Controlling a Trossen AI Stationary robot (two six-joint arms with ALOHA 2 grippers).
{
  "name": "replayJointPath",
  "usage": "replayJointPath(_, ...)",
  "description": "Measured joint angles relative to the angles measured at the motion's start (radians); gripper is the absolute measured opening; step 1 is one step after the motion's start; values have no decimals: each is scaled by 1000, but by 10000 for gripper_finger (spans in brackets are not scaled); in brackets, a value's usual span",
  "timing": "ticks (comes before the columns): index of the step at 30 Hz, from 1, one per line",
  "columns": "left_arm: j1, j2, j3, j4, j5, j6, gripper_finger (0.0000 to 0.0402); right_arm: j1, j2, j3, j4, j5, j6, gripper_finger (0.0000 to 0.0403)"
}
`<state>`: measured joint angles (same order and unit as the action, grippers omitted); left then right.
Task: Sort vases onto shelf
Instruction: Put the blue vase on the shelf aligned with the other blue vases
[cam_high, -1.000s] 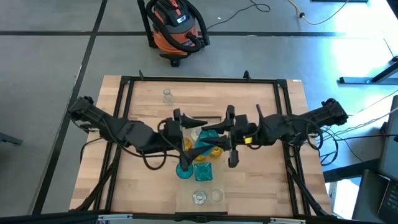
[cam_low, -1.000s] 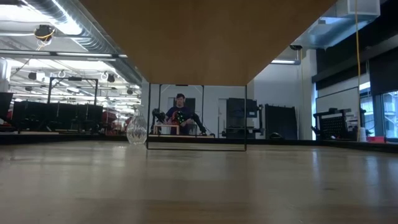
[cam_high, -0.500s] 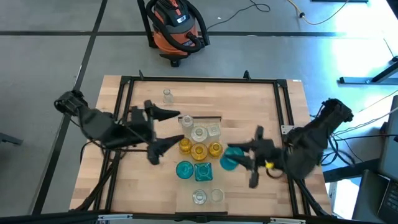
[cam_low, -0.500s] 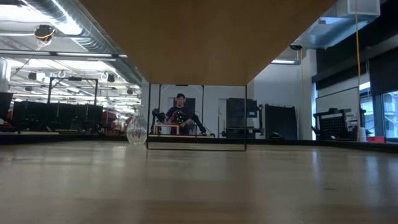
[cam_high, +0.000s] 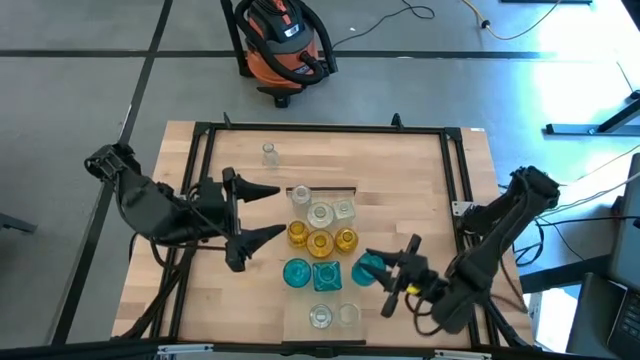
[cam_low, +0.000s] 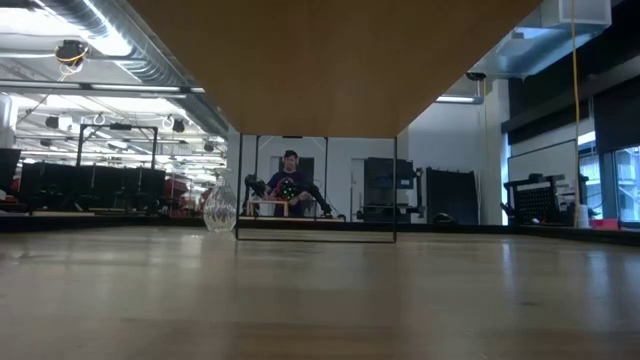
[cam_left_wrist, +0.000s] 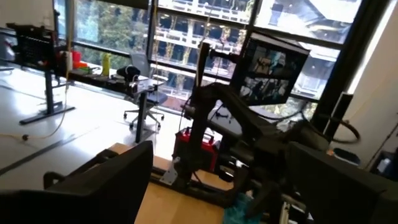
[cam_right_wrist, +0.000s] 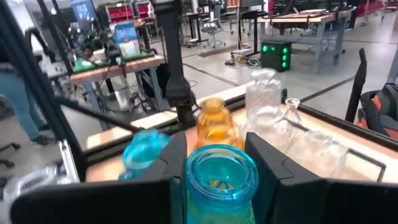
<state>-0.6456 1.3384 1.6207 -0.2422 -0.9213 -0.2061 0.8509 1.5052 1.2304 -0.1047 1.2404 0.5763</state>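
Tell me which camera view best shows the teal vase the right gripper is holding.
The right wrist view: the teal vase fills the foreground, upright between the right gripper fingers, its open mouth visible. The high view shows it small from above. The left wrist view catches only a teal blur; the low view shows none of it.

The floor (cam_high: 80, 90) is grey with dark lines. An orange and black vacuum (cam_high: 283, 42) stands on it, near a yellow cord (cam_high: 500, 30). Big windows (cam_left_wrist: 186, 37) let in daylight. Far off, desks (cam_right_wrist: 298, 18) and a chair (cam_left_wrist: 146, 102) stand.

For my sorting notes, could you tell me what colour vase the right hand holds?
Teal-blue vase, clearest in the right wrist view.
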Motion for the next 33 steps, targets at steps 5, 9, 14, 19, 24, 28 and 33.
replayJointPath(5, -19, 0, 0, -5, -43, -4, 352, -5, 57, 0, 7, -25, 0, 80)
replayJointPath(9, -18, 0, 0, -6, -45, -6, 351, -10, 89, 0, 7, -56, 0, 80)
replayJointPath(14, -8, 0, 0, -6, -45, -28, 351, -23, 102, 0, 13, -94, 2, 80)
replayJointPath(19, -7, 0, 0, -5, -44, -29, 350, -45, 102, 0, 34, -120, -40, 80)
replayJointPath(24, -7, 0, 0, -5, -43, -29, 350, -76, 106, 0, 31, -203, -52, 80)
replayJointPath(28, -7, 0, 0, -5, -42, -29, 350, -88, 121, 0, 26, -217, -61, 80)
replayJointPath(33, -7, 0, 0, -5, -41, -29, 350, -95, 150, 0, 32, -240, -58, 80)
